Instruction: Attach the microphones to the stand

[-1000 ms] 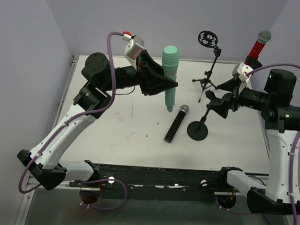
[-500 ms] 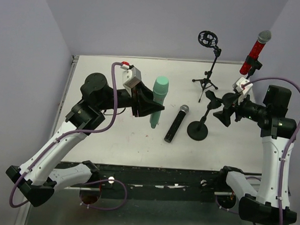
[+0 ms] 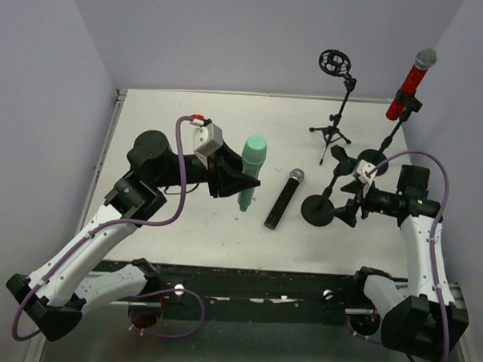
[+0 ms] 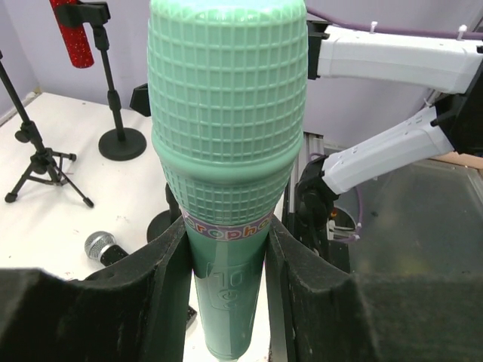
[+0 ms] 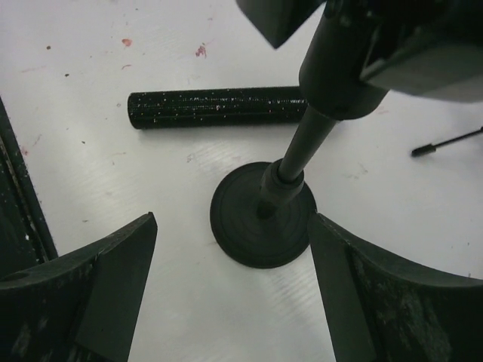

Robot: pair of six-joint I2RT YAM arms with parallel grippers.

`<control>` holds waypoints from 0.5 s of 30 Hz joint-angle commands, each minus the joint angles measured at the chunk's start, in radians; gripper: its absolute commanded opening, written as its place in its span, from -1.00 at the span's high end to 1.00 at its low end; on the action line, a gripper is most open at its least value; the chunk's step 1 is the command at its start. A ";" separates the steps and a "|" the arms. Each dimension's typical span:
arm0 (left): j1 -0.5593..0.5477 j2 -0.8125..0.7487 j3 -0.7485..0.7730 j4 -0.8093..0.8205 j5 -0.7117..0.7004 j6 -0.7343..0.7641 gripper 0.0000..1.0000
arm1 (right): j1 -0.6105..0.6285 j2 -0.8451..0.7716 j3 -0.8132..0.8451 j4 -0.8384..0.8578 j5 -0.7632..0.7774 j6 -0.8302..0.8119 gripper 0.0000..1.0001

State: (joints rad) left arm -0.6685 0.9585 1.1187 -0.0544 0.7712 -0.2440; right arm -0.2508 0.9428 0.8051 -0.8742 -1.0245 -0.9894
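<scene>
My left gripper (image 3: pixel 235 181) is shut on the mint-green microphone (image 3: pixel 251 172), gripping its handle just under the head (image 4: pixel 226 136); the microphone stands upright above the table. The black microphone (image 3: pixel 283 199) lies flat on the table between the arms. The red microphone (image 3: pixel 411 82) sits in the clip of the far right stand. My right gripper (image 3: pixel 346 208) is open, well above the round base (image 5: pixel 263 223) of the empty stand, whose pole (image 5: pixel 302 147) rises ahead of the fingertips. The empty clip (image 3: pixel 343 160) tops that stand.
A tripod stand (image 3: pixel 330 133) with a round shock mount (image 3: pixel 335 63) stands at the back. The round base (image 4: pixel 122 143) of the red microphone's stand sits on the white table (image 3: pixel 171 130). Walls close in on the left, back and right.
The left arm has carried the green microphone lower and nearer. The right arm has pulled back from the clip and dropped toward the stand's base, its jaws slightly narrower.
</scene>
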 commanded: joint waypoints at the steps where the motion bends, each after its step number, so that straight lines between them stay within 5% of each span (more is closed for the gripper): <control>1: 0.006 -0.017 -0.003 0.048 0.020 -0.006 1.00 | -0.007 0.057 -0.024 0.157 -0.167 -0.147 -0.75; 15: 0.004 -0.021 -0.023 0.070 -0.033 -0.080 1.00 | -0.007 0.145 -0.109 0.477 -0.305 0.021 -0.59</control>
State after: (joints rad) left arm -0.6685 0.9432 1.0874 -0.0235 0.7620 -0.2985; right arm -0.2508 1.0729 0.7238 -0.5182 -1.2263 -1.0386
